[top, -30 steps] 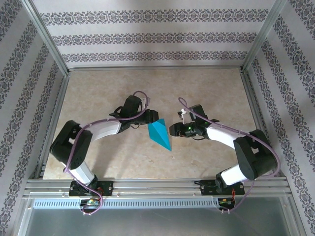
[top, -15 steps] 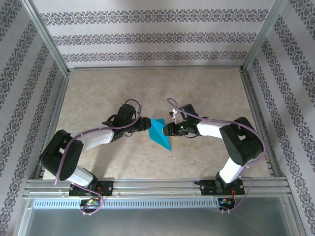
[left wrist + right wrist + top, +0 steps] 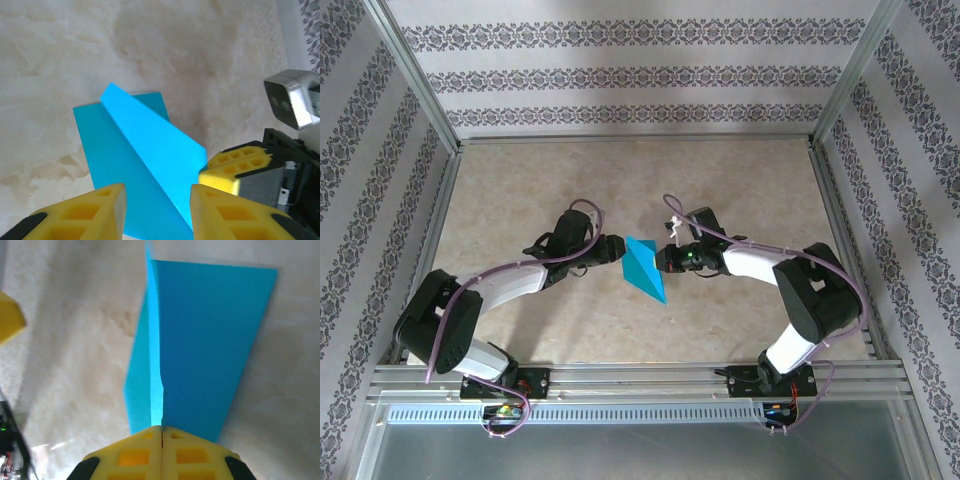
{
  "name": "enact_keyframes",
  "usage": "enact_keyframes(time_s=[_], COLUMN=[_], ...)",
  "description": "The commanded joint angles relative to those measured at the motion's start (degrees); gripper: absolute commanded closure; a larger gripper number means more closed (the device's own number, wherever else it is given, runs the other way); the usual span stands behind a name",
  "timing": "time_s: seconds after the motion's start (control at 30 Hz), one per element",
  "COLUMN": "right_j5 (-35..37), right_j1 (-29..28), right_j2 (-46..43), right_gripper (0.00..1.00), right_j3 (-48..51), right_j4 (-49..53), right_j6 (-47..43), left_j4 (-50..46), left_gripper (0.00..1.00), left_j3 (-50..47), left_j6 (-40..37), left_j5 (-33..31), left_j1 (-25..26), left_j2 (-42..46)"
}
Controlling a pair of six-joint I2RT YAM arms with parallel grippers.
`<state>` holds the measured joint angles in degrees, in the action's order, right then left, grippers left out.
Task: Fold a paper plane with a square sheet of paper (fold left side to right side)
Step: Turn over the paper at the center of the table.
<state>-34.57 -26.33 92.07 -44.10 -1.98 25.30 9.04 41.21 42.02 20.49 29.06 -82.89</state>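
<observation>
With only the right gripper closing in over the last second, the left gripper (image 3: 616, 250) and right gripper (image 3: 661, 261) flanked the paper plane (image 3: 643, 268) at mid-table. From the left wrist, the left gripper (image 3: 157, 212) stood partly open astride the paper plane (image 3: 145, 165), holding nothing. From the right wrist, the right gripper (image 3: 161, 442) had pinched shut on the paper plane (image 3: 210, 340) at its raised fold.

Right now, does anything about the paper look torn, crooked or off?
No tear or crumple shows. The paper is not flat: one flap stands up along its centre crease, pinched in the shut right gripper; the left gripper is open over it.
</observation>
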Motion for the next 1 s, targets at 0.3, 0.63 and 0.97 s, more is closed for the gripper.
enact_keyframes(time_s=[0.3, 0.63, 0.97], right_j5=[-9.2, -18.7, -19.1], right_j1=[6.1, 7.3, 5.2], right_j2=[-20.4, -23.5, -22.5], right_gripper=[1.00, 1.00, 1.00], right_j3=[0.3, -3.0, -2.6], right_j4=[-8.2, -23.6, -30.3], right_j6=[5.0, 16.8, 22.3], left_j4=[10.4, 27.9, 28.9], left_gripper=[0.38, 0.37, 0.44], left_j3=[-2.4, 4.8, 8.5], left_j6=[4.2, 12.1, 11.9], left_j5=[7.7, 22.1, 24.0], left_j1=[-4.4, -3.7, -1.8], left_j2=[17.0, 12.5, 7.4])
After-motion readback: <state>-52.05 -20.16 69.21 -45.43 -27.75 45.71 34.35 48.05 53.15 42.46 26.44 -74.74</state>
